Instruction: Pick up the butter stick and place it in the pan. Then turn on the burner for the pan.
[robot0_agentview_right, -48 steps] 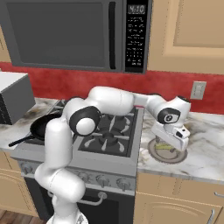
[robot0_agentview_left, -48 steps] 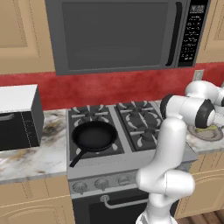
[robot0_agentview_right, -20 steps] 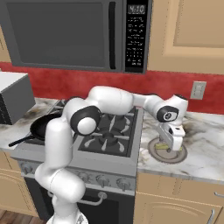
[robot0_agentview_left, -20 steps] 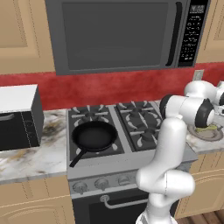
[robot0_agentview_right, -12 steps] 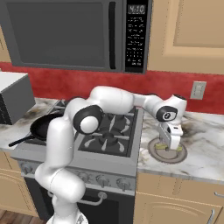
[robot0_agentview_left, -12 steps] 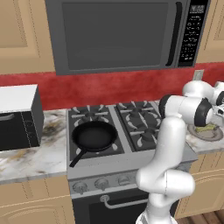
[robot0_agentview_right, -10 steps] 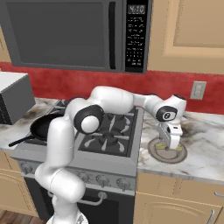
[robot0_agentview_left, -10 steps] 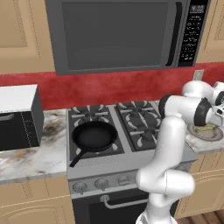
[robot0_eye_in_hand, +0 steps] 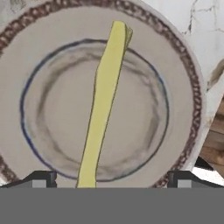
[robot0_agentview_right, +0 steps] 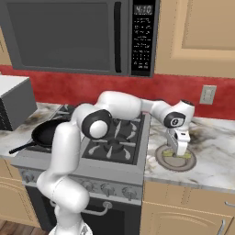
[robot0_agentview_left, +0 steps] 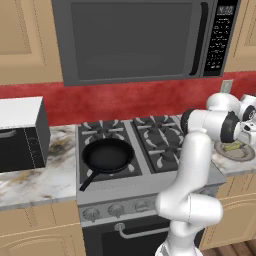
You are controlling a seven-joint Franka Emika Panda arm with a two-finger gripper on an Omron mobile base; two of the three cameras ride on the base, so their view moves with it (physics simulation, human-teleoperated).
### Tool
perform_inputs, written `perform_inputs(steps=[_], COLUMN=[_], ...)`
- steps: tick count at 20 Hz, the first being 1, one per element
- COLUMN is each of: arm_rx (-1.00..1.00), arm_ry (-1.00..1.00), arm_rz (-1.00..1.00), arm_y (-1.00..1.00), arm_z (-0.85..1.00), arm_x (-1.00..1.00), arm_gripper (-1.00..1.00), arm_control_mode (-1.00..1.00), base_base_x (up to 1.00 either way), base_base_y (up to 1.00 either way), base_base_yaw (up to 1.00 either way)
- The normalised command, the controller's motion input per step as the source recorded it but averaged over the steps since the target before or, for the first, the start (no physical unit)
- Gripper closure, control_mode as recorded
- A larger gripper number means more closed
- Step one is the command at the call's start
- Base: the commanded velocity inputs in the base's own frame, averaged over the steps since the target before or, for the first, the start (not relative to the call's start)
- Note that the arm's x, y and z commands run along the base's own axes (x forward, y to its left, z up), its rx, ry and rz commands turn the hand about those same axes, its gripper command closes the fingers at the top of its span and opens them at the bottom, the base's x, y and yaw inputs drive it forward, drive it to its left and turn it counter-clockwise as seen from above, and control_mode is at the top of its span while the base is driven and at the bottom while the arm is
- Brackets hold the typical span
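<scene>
Pan [robot0_agentview_left: 108, 155] on front-left burner [robot0_agentview_left: 107, 156], well apart from butter [robot0_eye_in_hand: 103, 103]. Butter lying flat on plate [robot0_eye_in_hand: 179, 65], on desk right of stove, between the tips. Step in hand: grasp. Best lowered straight, bar centred, closed across narrow width, clear of plate rim. Jaws [robot0_agentview_right: 178, 150] wide open just above butter, holding nothing, contact not discernible.

Butter stick [robot0_eye_in_hand: 101, 109] on plate [robot0_eye_in_hand: 183, 78].

I have the arm stretched far out to my right, elbow bent. The pincer [robot0_agentview_right: 178, 152] points straight down, its jaws spread wide.
</scene>
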Motion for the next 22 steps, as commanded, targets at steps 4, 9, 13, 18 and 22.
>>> perform_inputs(steps=[4,9,13,18,22], arm_rx=[0.0,0.0,0.0,0.0,0.0], arm_ry=[0.0,0.0,0.0,0.0,0.0], arm_rz=[0.0,0.0,0.0,0.0,0.0], arm_y=[-0.08,-0.1,-0.13,-0.08,-0.04], arm_z=[-0.16,-0.08,-0.01,-0.01,-0.07], arm_x=[0.14,0.14,0.15,0.1,0.0], arm_gripper=[-1.0,-1.0,-1.0,-1.0,-1.0], arm_control_mode=[-1.0,-1.0,-1.0,-1.0,-1.0], base_base_x=[0.0,0.0,0.0,0.0,0.0], base_base_y=[0.0,0.0,0.0,0.0,0.0], base_base_yaw=[0.0,0.0,0.0,0.0,0.0])
